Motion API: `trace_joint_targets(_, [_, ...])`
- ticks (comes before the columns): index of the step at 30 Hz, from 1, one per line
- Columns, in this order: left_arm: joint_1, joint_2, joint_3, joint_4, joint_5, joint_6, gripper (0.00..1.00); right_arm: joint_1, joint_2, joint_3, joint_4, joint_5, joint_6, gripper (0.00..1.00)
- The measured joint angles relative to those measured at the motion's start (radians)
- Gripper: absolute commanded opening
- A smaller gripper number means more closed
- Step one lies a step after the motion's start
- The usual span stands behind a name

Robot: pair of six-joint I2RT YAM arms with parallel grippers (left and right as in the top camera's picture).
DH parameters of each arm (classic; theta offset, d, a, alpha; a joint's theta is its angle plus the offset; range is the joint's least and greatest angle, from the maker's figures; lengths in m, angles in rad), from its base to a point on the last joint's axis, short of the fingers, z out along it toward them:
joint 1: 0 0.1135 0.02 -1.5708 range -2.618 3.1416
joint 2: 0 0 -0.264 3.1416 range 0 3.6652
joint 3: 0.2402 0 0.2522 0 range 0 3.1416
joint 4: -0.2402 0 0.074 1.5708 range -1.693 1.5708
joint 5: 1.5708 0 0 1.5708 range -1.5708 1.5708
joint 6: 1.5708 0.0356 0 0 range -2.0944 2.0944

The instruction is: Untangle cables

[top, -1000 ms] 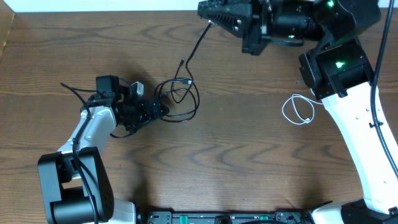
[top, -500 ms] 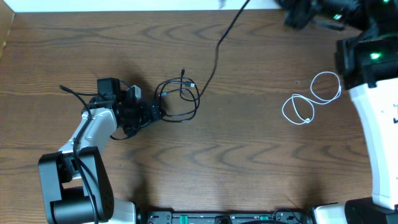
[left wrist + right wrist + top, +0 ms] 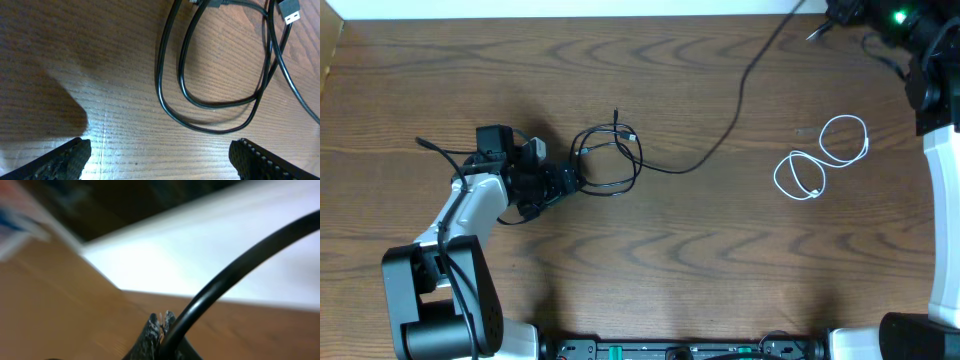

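Observation:
The long black cable (image 3: pixel 720 130) lies in loose loops (image 3: pixel 610 155) at the left middle of the table, and one strand runs up right to the top edge. My left gripper (image 3: pixel 570 178) is open and empty just left of the loops; its wrist view shows the loops (image 3: pixel 215 107) and a plug end (image 3: pixel 289 9) ahead of the spread fingertips (image 3: pixel 70 157). My right gripper (image 3: pixel 162 325) is shut on the black cable (image 3: pixel 235 275), lifted at the far right top corner. The white cable (image 3: pixel 820 160) lies coiled at the right, apart from the black one.
The right arm's white body (image 3: pixel 945 230) runs down the right edge. The left arm's base (image 3: pixel 435 300) stands at the bottom left. A white wall strip (image 3: pixel 570 8) borders the table's far edge.
My right gripper has moved right along the far edge, pulling the black cable's strand out to the right. The white cable is now uncovered. The left gripper has stayed put.

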State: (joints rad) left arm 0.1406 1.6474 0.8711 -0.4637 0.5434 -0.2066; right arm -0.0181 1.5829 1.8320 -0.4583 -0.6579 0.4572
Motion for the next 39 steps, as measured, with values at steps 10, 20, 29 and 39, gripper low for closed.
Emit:
trace_joint_targets(10, [0.000, 0.000, 0.000, 0.000, 0.000, 0.000, 0.93, 0.000, 0.122, 0.001, -0.440, 0.189, -0.288, 0.01])
trace_joint_targets(20, [0.000, 0.000, 0.000, 0.000, 0.000, 0.000, 0.93, 0.000, 0.319, 0.001, -0.677, 0.308, -0.434, 0.01])
trace_joint_targets(29, [0.000, 0.000, 0.000, 0.000, 0.000, 0.000, 0.93, 0.000, 0.356, 0.000, -0.790, 0.484, -0.459, 0.52])
trace_joint_targets(39, [0.000, 0.000, 0.000, 0.000, 0.000, 0.000, 0.93, 0.000, 0.356, 0.000, -0.825, 0.647, -0.469, 0.79])
